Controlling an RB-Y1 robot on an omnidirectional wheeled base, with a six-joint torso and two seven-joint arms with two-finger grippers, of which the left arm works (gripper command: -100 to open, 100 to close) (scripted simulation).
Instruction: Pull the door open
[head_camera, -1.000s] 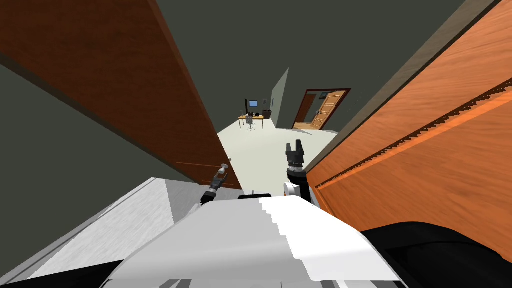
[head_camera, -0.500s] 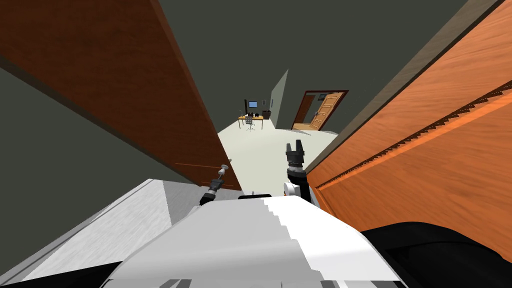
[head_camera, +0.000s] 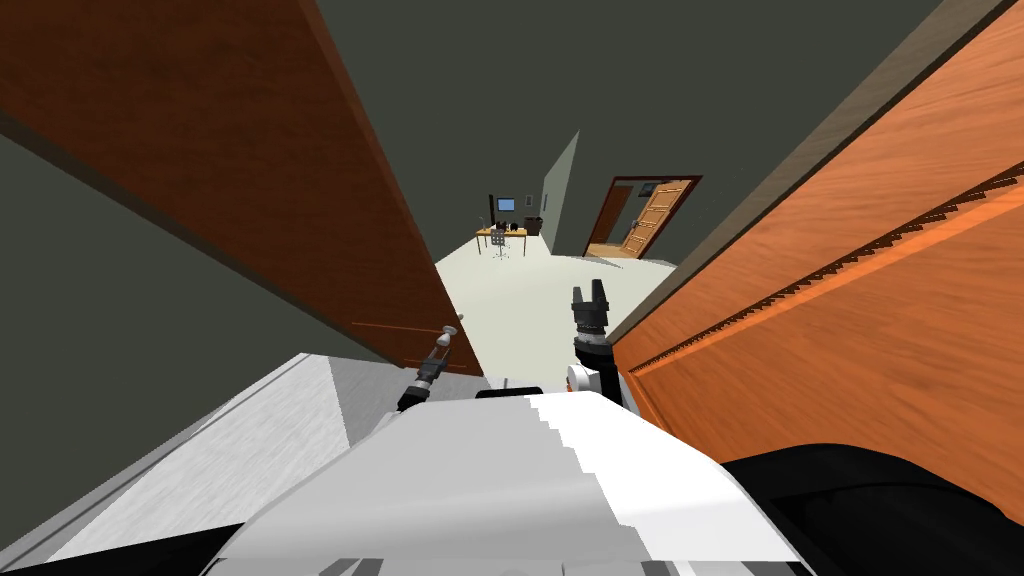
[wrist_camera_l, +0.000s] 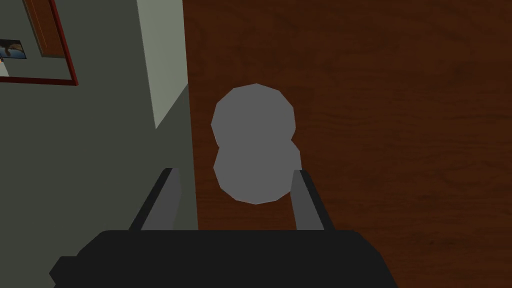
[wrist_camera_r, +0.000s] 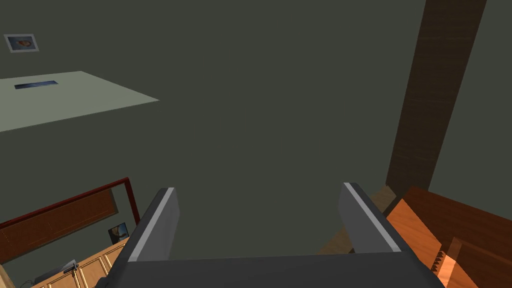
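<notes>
The dark brown door (head_camera: 250, 150) stands ajar at my left, its free edge toward the opening. Its grey round knob (head_camera: 459, 320) sits low near that edge. My left gripper (head_camera: 445, 340) reaches up to the knob. In the left wrist view the knob (wrist_camera_l: 255, 145) lies between the open fingers of the left gripper (wrist_camera_l: 235, 172). My right gripper (head_camera: 590, 292) is raised in the gap beside the opening. In the right wrist view it (wrist_camera_r: 260, 189) is open and holds nothing.
An orange wooden panel (head_camera: 850, 300) with a ridged strip runs close along my right. Past the opening, pale floor (head_camera: 530, 300) leads to a desk with a monitor (head_camera: 502, 235) and another open wooden door (head_camera: 650, 222). A dark grey wall (head_camera: 120, 300) lies at my left.
My left hand has drawn back a little toward my body, still at the knob. The view has shifted slightly. The right arm has stayed where it was.
</notes>
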